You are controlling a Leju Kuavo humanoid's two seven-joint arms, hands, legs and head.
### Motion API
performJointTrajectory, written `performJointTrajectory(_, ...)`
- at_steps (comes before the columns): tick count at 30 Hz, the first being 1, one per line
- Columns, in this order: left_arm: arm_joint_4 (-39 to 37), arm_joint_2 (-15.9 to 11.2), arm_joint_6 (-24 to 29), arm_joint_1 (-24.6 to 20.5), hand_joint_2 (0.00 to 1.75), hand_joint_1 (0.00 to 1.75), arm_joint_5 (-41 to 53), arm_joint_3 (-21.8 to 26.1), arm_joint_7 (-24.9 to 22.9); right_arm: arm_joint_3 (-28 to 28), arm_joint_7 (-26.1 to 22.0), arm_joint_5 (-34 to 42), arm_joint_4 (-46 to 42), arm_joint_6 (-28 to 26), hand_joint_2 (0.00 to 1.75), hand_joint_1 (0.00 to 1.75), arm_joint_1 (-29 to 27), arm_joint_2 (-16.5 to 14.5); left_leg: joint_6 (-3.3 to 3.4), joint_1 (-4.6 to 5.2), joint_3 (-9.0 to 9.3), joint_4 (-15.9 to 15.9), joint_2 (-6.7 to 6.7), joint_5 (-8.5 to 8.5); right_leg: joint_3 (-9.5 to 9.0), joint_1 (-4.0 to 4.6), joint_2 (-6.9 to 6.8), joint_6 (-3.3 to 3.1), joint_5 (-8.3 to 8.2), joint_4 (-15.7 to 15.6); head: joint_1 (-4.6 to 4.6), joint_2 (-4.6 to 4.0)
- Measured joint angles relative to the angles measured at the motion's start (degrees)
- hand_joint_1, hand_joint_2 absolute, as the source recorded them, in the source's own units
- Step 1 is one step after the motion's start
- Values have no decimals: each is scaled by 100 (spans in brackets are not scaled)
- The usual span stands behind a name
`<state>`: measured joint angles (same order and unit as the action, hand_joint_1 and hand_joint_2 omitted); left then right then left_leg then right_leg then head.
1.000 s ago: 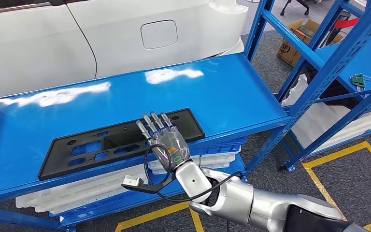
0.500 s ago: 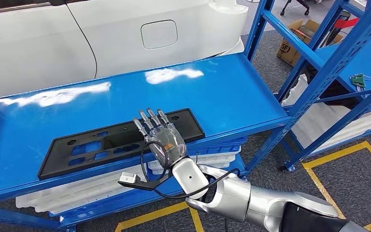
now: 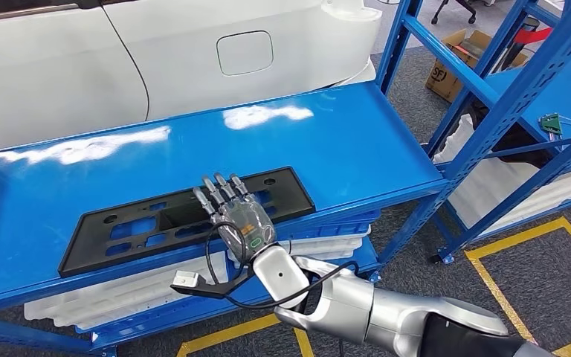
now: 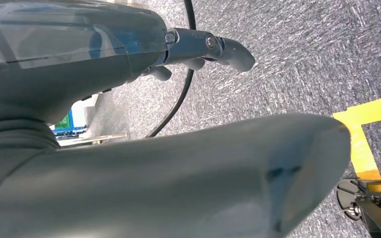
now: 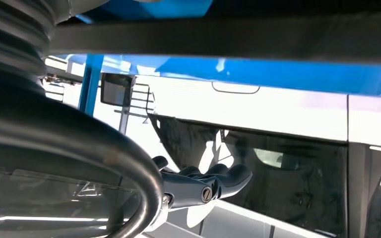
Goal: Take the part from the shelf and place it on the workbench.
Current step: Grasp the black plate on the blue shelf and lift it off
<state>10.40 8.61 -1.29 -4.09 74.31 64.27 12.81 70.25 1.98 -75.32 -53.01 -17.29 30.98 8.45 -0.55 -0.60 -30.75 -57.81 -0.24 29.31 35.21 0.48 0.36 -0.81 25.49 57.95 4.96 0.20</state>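
On the blue shelf (image 3: 357, 141), near its front edge, lies the flat black part (image 3: 141, 223), within reach, we judge, for lifting off. Our right hand (image 3: 236, 216) hovers over it, fingers (image 3: 215, 192) spread and straight, holding nothing. Our left hand (image 4: 129, 99) hangs over grey floor, its wrist camera showing extended fingers, nothing gripped.

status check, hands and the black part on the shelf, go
Right hand open, fingers spread over the black part, no grip. Part flat on the blue shelf. Left hand hangs over floor, empty. Nothing blocking.
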Motion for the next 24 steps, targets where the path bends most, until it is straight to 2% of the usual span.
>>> performJointTrajectory(11,0,0,-20,1,0,0,-7,-1,0,95,-61,105,250,-9,175,0,-59,-250,0,0,0,0,0,0,0,0,0,0,0,0,0,0)
performJointTrajectory(24,0,1,-47,2,0,0,-7,-1,0,135,-92,204,300,-43,175,0,-128,-290,0,0,0,0,0,0,0,0,0,0,0,0,0,0)
